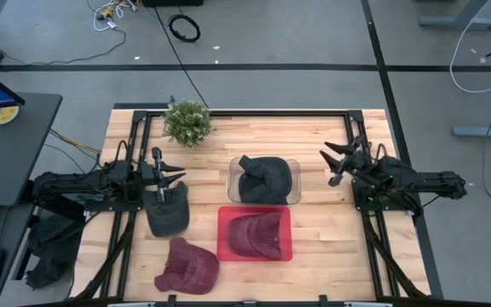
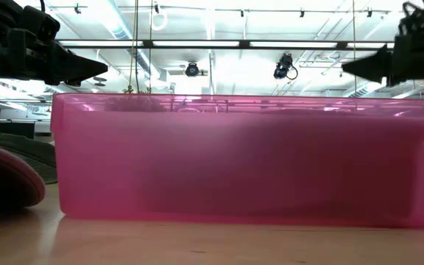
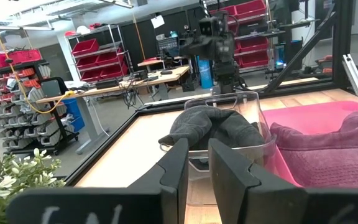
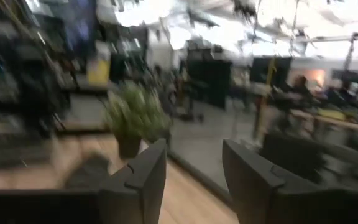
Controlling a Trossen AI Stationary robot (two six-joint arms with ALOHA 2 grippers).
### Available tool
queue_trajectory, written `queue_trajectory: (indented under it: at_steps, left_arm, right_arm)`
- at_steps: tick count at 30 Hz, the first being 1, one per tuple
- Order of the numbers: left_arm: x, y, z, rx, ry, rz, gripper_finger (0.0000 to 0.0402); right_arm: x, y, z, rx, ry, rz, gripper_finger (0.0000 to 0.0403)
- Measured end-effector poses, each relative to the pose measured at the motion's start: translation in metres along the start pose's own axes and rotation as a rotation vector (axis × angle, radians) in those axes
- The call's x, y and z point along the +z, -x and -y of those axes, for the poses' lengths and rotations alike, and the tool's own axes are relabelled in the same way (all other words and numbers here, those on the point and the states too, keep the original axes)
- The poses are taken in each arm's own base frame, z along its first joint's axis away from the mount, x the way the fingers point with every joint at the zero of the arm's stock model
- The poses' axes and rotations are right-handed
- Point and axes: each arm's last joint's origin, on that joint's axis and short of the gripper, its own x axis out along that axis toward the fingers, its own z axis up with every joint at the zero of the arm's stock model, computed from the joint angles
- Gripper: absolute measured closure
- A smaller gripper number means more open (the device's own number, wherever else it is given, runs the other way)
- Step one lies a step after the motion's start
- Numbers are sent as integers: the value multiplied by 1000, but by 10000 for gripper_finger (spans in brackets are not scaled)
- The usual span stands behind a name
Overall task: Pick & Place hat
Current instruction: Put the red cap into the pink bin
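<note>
From above, the wooden tabletop (image 1: pixel 314 247) carries four caps. A dark grey cap (image 1: pixel 264 179) sits in the clear bin (image 1: pixel 295 175) at the middle, a maroon cap (image 1: pixel 255 233) lies in the pink bin (image 1: pixel 284 253) just in front of it, another dark grey cap (image 1: pixel 167 211) rests on the wood under the left pincer (image 1: pixel 174 176), and a second maroon cap (image 1: pixel 187 265) lies near the front edge. The left pincer's fingers stand apart, holding nothing. The right pincer (image 1: pixel 334 165) hangs well off to the right, fingers spread too. A small potted plant (image 1: pixel 187 122) stands at the back.

From tabletop height, the pink bin's wall (image 2: pixel 241 158) fills the middle of the view (a sliver of maroon cap (image 2: pixel 2 175) shows beside it).

Past the left wrist's parted fingers (image 3: pixel 232 171), the grey cap (image 3: pixel 213 127) slumps in its clear bin (image 3: pixel 253 106).

The right wrist view shows separated fingers (image 4: pixel 253 174) and the plant (image 4: pixel 132 115).
</note>
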Motion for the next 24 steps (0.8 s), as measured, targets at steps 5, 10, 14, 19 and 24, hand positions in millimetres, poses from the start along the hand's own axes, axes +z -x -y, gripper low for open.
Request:
queue_trajectory:
  at_steps: [5, 10, 14, 19, 24]
  left_arm:
    - [0, 0, 0, 0, 0, 1, 335]
    - [0, 0, 0, 0, 1, 1, 335]
    - [0, 0, 0, 0, 0, 2, 335]
    - [0, 0, 0, 0, 5, 4, 335]
    - [5, 0, -1, 8, 88, 54, 335]
  right_arm:
    - [-10, 0, 0, -42, 60, -100, 243]
    - [-10, 0, 0, -41, 60, -100, 243]
    - [-6, 0, 0, -47, 75, -71, 243]
    - [-3, 0, 1, -56, 48, -39, 243]
    - [-3, 0, 1, -56, 48, -39, 243]
